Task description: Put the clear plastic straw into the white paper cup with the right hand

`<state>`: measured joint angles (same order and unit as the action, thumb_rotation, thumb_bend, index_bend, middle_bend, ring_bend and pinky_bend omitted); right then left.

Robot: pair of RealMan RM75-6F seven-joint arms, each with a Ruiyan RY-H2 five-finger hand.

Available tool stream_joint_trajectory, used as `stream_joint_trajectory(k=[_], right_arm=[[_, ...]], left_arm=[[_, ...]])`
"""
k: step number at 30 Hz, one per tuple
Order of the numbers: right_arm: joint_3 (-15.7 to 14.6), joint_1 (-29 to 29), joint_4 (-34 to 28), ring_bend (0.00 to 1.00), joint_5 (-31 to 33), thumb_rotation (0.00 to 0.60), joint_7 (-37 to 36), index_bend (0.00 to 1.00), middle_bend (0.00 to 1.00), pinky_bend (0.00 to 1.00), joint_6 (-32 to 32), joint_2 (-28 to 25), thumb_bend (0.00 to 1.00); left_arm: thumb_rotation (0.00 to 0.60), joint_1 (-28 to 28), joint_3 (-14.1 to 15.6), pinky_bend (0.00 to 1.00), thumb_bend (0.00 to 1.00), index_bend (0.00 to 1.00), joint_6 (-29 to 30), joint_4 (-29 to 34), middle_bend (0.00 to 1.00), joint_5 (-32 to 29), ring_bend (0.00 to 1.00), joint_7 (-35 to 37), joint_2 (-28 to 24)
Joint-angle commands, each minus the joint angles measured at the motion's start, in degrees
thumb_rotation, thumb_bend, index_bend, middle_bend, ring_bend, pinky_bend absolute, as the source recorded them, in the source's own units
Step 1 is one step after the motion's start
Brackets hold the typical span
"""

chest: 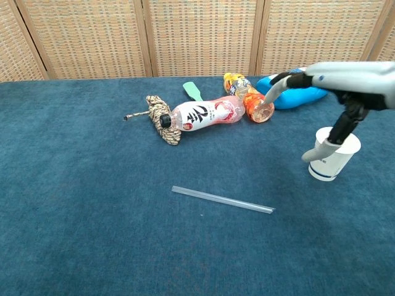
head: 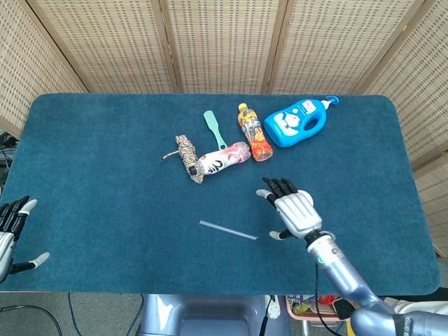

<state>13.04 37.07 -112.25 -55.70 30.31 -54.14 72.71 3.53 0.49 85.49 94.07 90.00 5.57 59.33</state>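
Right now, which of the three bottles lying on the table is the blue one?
The blue detergent bottle, farthest right; the orange drink bottle and pink-labelled bottle lie to its left.

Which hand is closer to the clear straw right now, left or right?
Right. The right hand hovers open just beyond the clear straw's right end. The left hand sits at the table's far left edge, well away.

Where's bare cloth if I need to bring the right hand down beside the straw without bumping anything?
Bare cloth lies between the straw and the near table edge, and all to its left. The right hand hovers above the cup. Crowded at the back: pink bottle, rope, orange bottle, blue bottle.
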Motion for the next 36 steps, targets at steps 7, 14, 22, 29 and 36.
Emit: stream_joint_trajectory(k=[7, 14, 22, 29, 36], right_arm=[[-1.22, 15.08, 7.17, 0.00, 23.98, 0.600, 14.88, 0.27, 0.00, 0.00, -1.07, 14.75, 0.21], [-1.11, 19.30, 10.25, 0.00, 30.22, 0.600, 16.00, 0.27, 0.00, 0.00, -1.99, 18.92, 0.36], [-2.42, 22.33, 12.46, 0.00, 33.37, 0.600, 16.93, 0.27, 0.00, 0.00, -2.38, 21.00, 0.57], [-4.19, 23.38, 13.81, 0.00, 32.45, 0.600, 16.82, 0.28, 0.00, 0.00, -2.97, 22.77, 0.71], [-5.43, 24.02, 14.92, 0.00, 32.80, 0.600, 17.04, 0.29, 0.00, 0.00, -3.66, 24.01, 0.72]], left_arm=[[0.600, 0.43, -0.41, 0.00, 0.12, 0.00, -0.87, -0.17, 0.00, -1.14, 0.00, 0.68, -0.20], [0.600, 0.78, -0.50, 0.00, 0.12, 0.00, -1.64, -0.09, 0.00, -1.70, 0.00, 0.27, -0.13], [0.600, 1.20, -0.62, 0.00, 0.12, 0.00, -2.48, -0.06, 0.00, -2.25, 0.00, 0.16, -0.08], [0.600, 1.25, -0.54, 0.00, 0.12, 0.00, -2.50, 0.02, 0.00, -2.18, 0.00, -0.17, 0.04], [0.600, 1.22, -0.49, 0.00, 0.12, 0.00, -2.33, -0.05, 0.00, -2.05, 0.00, 0.21, -0.04]])
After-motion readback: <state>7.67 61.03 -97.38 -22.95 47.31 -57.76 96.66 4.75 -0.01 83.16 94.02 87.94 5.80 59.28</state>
